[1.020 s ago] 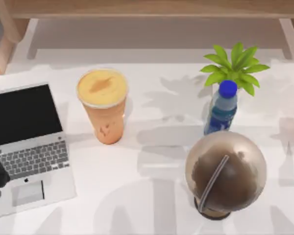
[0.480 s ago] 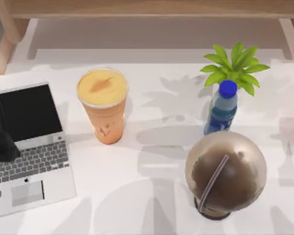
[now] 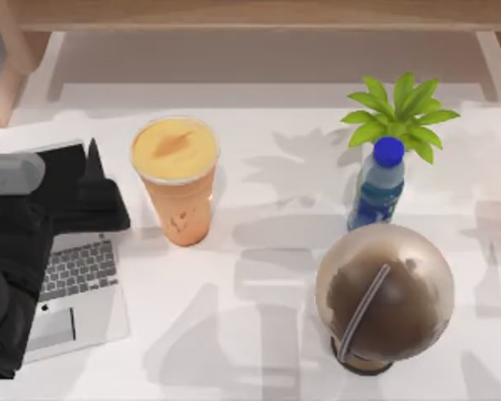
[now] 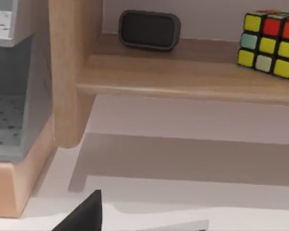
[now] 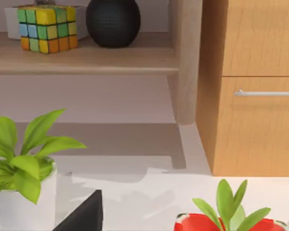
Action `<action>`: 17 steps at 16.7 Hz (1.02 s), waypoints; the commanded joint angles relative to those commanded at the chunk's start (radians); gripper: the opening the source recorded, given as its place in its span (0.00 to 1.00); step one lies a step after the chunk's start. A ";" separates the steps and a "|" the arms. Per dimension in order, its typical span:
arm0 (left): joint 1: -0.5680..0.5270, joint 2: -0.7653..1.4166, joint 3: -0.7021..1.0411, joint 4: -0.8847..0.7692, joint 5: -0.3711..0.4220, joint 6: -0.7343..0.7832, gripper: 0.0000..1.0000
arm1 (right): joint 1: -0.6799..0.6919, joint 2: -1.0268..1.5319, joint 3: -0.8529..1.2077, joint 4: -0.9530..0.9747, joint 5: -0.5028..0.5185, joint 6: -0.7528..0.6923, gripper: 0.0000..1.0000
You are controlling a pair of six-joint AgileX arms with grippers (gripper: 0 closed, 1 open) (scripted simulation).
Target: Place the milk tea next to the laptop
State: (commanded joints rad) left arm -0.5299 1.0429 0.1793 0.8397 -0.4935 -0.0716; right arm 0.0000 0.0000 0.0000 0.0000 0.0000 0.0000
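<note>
Hovering over the laptop (image 3: 79,276), left gripper (image 3: 92,180), grip state unclear, beside milk tea (image 3: 175,180).

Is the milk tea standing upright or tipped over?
Upright: the milk tea stands on its narrow base on the table, sealed top facing up.

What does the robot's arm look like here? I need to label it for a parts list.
The left arm, over the laptop at the table's left, is matte black and blocky, with a light grey rounded section near its upper end. Its dark gripper ends in pointed black fingers. No cables or markings are visible.
</note>
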 joint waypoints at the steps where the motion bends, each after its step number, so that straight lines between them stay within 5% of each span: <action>1: -0.044 0.093 0.009 0.064 -0.042 -0.004 1.00 | 0.000 0.000 0.000 0.000 0.000 0.000 1.00; 10: -0.361 0.763 0.082 0.543 -0.346 -0.035 1.00 | 0.000 0.000 0.000 0.000 0.000 0.000 1.00; 17: -0.437 0.910 0.114 0.674 -0.420 -0.048 1.00 | 0.000 0.000 0.000 0.000 0.000 0.000 1.00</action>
State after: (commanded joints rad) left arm -0.9667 1.9530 0.2934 1.5136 -0.9133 -0.1199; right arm 0.0000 0.0000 0.0000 0.0000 0.0000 0.0000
